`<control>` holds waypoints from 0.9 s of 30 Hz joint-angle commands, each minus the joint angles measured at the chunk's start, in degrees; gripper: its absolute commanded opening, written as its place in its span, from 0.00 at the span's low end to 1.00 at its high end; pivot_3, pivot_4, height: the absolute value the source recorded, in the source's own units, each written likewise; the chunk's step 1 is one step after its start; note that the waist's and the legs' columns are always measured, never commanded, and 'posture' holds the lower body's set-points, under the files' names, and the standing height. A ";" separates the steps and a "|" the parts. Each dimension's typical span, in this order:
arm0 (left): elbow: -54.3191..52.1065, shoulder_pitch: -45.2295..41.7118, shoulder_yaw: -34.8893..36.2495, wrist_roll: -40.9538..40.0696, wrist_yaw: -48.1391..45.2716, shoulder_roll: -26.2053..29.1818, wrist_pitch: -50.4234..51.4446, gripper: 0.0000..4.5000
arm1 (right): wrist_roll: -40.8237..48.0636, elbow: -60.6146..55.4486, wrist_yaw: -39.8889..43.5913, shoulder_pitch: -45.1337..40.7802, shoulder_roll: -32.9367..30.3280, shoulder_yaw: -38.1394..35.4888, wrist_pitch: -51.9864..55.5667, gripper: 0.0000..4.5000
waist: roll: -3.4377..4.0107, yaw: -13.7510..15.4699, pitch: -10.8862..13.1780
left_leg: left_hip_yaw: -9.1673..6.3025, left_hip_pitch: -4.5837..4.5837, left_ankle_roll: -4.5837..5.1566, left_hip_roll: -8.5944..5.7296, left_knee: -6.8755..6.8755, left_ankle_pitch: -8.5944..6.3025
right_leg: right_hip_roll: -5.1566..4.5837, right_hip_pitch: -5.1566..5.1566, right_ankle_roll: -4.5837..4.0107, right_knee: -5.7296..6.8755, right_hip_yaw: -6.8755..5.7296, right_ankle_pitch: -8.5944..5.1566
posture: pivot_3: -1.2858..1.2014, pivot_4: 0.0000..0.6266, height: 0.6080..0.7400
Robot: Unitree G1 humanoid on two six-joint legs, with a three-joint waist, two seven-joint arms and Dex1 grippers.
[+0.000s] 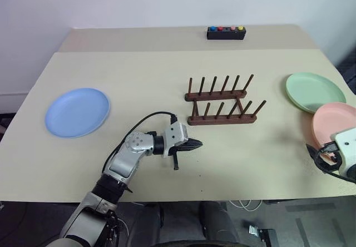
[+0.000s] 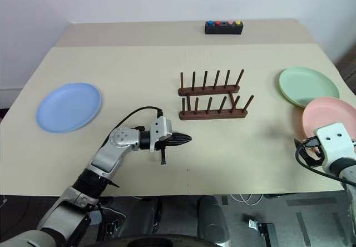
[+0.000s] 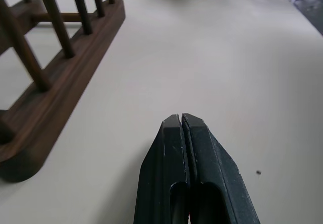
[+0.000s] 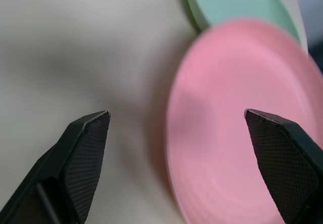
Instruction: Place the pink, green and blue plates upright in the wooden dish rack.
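Jaws of the right gripper (image 4: 176, 118) stand spread wide above the near rim of the pink plate (image 4: 237, 128), one fingertip over the bare table (image 1: 167, 74) and the other over the plate's face, gripping nothing. Jaws of the left gripper (image 3: 180, 119) are pressed together with nothing between them, pointing toward the robot's right just in front of the wooden dish rack (image 1: 221, 102). The pink plate lies flat at the table's right edge, its far rim overlapping the green plate (image 1: 314, 91), which lies flat behind it. The blue plate (image 1: 77, 112) lies flat on the table's left side, well apart from the other two. The rack stands near the middle of the table, between the blue plate and the pair on the right, its two rows of upright pegs holding no plate. At the far edge of the table sits a small black box (image 1: 226, 32) with red, blue and yellow buttons.
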 commanded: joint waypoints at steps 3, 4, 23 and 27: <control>-3.83 0.77 0.04 -1.06 -0.50 0.51 0.30 0.00 | -2.20 -1.50 -1.01 -3.53 -0.68 2.82 -2.92 0.99 | 0.01 -0.12 0.00 | 0.00 0.00 0.00 0.00 0.00 0.00 | 0.00 0.00 0.00 0.00 0.00 0.00 | 0.52 0.24 1.00; -4.01 0.93 0.10 -0.95 -0.37 0.65 0.35 0.00 | -2.57 -0.94 -1.08 -4.36 -1.01 3.40 -2.92 0.99 | 0.01 -0.15 0.00 | 0.00 0.00 0.00 0.00 0.01 0.00 | 0.00 0.00 0.00 0.00 0.00 0.00 | 0.52 0.24 1.00; -5.99 2.05 0.42 -1.62 1.00 1.43 1.06 0.00 | -4.69 6.52 -3.43 -10.05 -1.03 6.67 4.03 0.47 | 0.04 0.12 -0.01 | -0.01 -0.20 0.03 0.00 0.01 -0.02 | 0.00 -0.06 -0.01 -0.22 -0.02 0.05 | 0.52 0.24 1.00; -6.26 2.16 0.76 -3.54 0.08 0.97 0.31 0.00 | -4.77 5.14 -3.64 -9.51 -0.87 6.57 4.56 0.01 | 0.04 0.08 -0.01 | -0.01 -0.20 0.03 0.00 0.01 -0.02 | 0.00 -0.06 0.00 -0.22 -0.01 0.06 | 0.52 0.24 1.00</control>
